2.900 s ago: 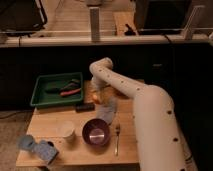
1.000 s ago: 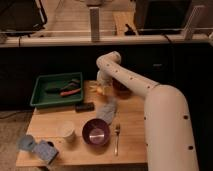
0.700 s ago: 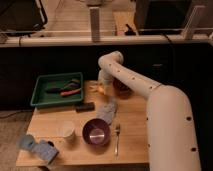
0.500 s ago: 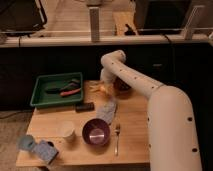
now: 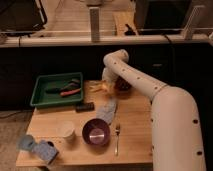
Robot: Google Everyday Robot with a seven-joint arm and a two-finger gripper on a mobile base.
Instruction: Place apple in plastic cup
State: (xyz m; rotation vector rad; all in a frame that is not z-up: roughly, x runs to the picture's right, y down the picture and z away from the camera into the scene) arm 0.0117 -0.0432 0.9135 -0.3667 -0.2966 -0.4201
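Note:
A dark red round thing [image 5: 123,85], possibly the apple, sits at the back of the wooden table [image 5: 135,125], just right of my wrist. The pale plastic cup [image 5: 66,131] stands upright near the front left, beside a purple bowl [image 5: 96,133]. My gripper [image 5: 107,84] hangs down from the white arm's elbow [image 5: 116,57] at the table's back middle, between a yellowish object [image 5: 96,88] and the dark red thing. It is far from the cup. Whether it touches either thing is hidden by the wrist.
A green tray [image 5: 41,95] with an orange-handled tool stands at the back left. A black bar [image 5: 85,106], a blue-grey cloth [image 5: 107,111] and a fork [image 5: 117,138] lie mid-table. Blue-grey items [image 5: 37,148] sit at the front left corner.
My gripper has moved right and toward the back of the table, from over the yellowish object to beside the dark red thing. The other objects have not moved.

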